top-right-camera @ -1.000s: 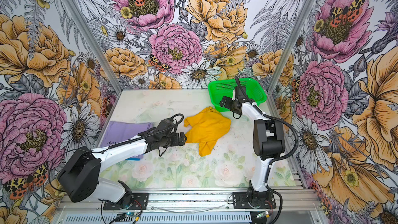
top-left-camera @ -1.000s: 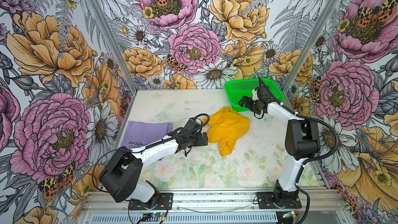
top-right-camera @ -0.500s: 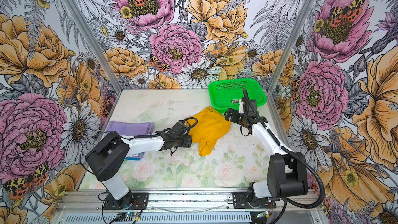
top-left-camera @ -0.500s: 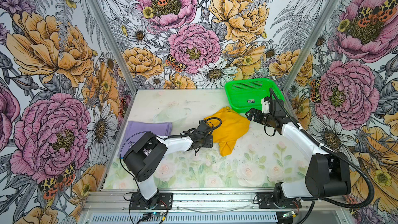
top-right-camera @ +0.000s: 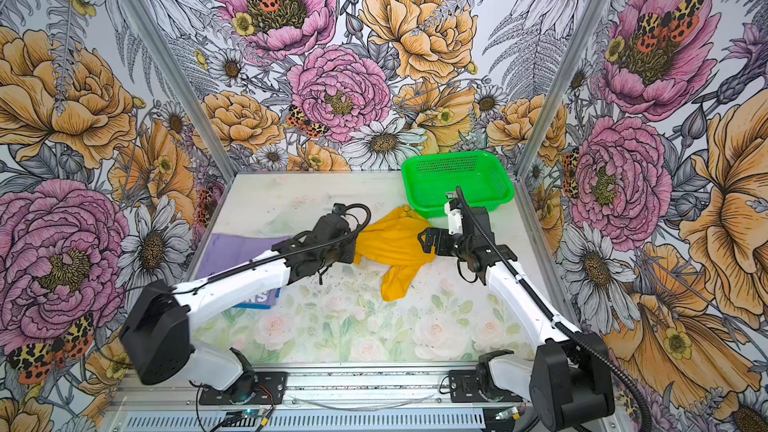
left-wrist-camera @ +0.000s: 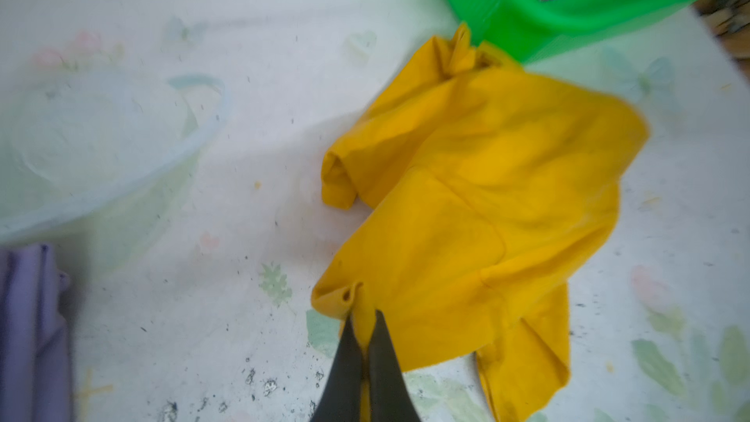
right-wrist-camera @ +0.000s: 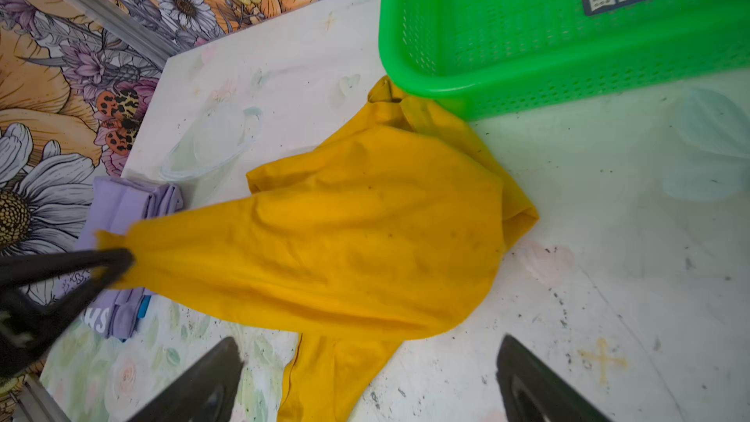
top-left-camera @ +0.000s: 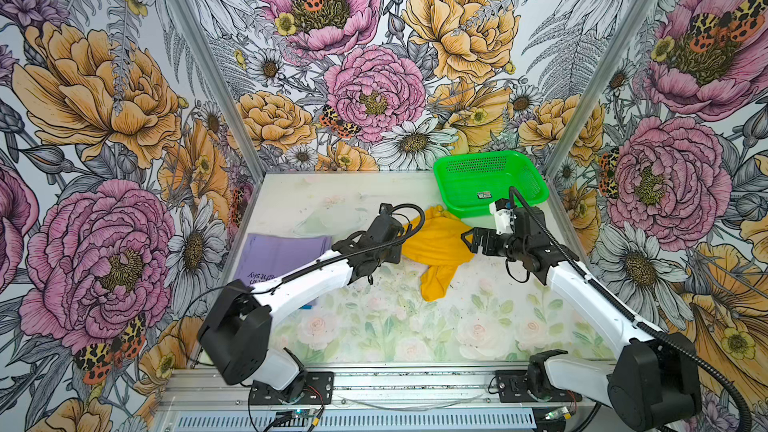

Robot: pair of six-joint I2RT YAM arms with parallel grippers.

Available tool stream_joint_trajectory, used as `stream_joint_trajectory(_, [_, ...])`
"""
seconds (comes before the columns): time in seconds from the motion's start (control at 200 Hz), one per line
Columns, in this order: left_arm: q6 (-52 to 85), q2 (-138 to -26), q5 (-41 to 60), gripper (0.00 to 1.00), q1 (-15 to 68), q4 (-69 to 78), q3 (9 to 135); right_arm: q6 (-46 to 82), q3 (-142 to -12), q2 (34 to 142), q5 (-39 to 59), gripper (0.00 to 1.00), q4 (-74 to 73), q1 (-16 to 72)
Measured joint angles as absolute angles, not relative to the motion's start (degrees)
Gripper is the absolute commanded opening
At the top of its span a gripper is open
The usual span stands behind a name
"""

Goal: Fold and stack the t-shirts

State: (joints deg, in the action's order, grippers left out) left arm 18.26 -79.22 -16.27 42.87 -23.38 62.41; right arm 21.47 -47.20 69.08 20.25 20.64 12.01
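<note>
A crumpled mustard-yellow t-shirt lies mid-table, one corner touching the basket. My left gripper is shut on the yellow t-shirt's left edge, with cloth pinched between its fingers. The right wrist view also shows that left gripper holding a stretched corner. My right gripper stands open just above the yellow t-shirt's right side, holding nothing. A folded lavender t-shirt with dark text lies at the left, on a blue t-shirt.
A green mesh basket stands at the back right corner, with only a label inside. Flowered walls close the table at the back and both sides. Bare floral tabletop spans the front, ahead of a metal rail.
My left gripper has closed on the yellow t-shirt's left edge. The right arm came away from the basket and over to the shirt's right side, staying open.
</note>
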Motion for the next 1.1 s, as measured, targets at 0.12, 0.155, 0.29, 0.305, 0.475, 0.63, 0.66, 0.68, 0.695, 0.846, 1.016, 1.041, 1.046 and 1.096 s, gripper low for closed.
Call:
stream_joint_trajectory(0.12, [12.86,-70.59,-15.11,0.0,41.52,-26.11,71.2,20.91,-46.19,69.01,20.91,1.0,19.68,14.39])
stream_joint_trajectory(0.155, [11.51,-69.06,-14.02,0.0,40.73,-27.16,73.95,20.82,-46.0,68.93,20.97,0.99,19.33,15.22])
stream_joint_trajectory(0.29, [7.6,-66.43,-9.87,0.0,38.2,-31.55,82.3,19.49,-45.47,67.09,21.1,0.99,17.54,19.62])
stream_joint_trajectory(0.305, [7.31,-66.35,-9.5,0.0,38.04,-32.05,82.94,19.29,-45.47,66.67,21.04,0.99,17.26,20.45])
stream_joint_trajectory(0.475, [5.15,-66.32,-5.41,0.0,37.45,-37.1,87.44,17.85,-45.6,62.85,20.18,0.99,14.81,27.42])
stream_joint_trajectory(0.63, [4.29,-66.06,-2.44,0.0,36.25,-39.62,90.24,16.91,-46.26,62.63,18.81,0.99,13.82,30.59])
stream_joint_trajectory(0.66, [4.25,-65.8,-1.96,0.0,35.92,-39.79,90.76,16.82,-46.35,62.63,18.46,0.99,13.82,31.0])
stream_joint_trajectory(0.68, [4.23,-65.63,-1.69,0.0,35.68,-39.9,91.07,16.73,-46.37,62.63,18.15,0.99,13.82,31.29])
stream_joint_trajectory(0.695, [4.21,-65.45,-1.48,0.0,35.51,-39.97,91.24,16.67,-46.37,62.63,17.98,0.99,13.8,31.44])
stream_joint_trajectory(0.846, [3.03,-61.98,-0.4,0.0,33.54,-40.34,92.12,16.73,-46.37,62.74,13.54,0.99,13.82,32.23])
stream_joint_trajectory(1.016, [3.25,-54.83,-1.45,0.0,29.21,-40.27,89.76,18.85,-48.34,68.38,9.19,0.99,13.82,30.63])
stream_joint_trajectory(1.041, [3.62,-53.49,-1.1,0.0,28.42,-40.25,88.64,19.18,-49.04,70.15,8.82,1.0,13.87,30.48])
stream_joint_trajectory(1.046, [3.7,-53.12,-0.91,0.0,28.21,-40.21,88.29,19.25,-49.15,70.37,8.75,1.0,13.87,30.44])
stream_joint_trajectory(1.096, [4.67,-50.41,-0.1,0.0,26.87,-40.38,85.36,19.86,-50.96,74.35,8.47,0.99,13.85,30.2])
